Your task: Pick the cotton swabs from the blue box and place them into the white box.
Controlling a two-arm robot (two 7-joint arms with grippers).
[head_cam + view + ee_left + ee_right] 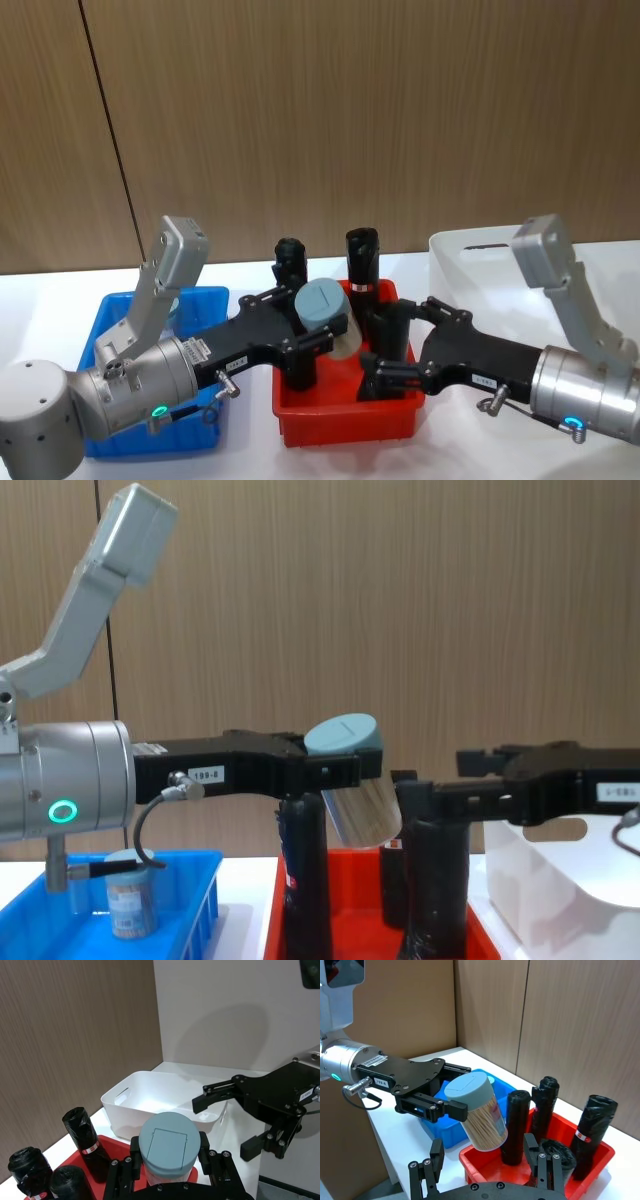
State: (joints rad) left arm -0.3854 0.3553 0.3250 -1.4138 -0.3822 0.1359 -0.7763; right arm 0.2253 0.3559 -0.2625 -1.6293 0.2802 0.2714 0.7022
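Observation:
My left gripper is shut on a cotton swab jar with a pale blue-grey lid, holding it tilted in the air above the red bin. The chest view shows the jar packed with sticks, well above the bin floor. My right gripper stands open just right of the jar, fingers spread with nothing between them. The blue box lies at the left under my left arm, and another swab jar stands in it. The white box sits at the right, behind my right arm.
The red bin between the two boxes holds several upright black wrapped rolls, which rise close to both grippers. A wooden wall runs behind the white table.

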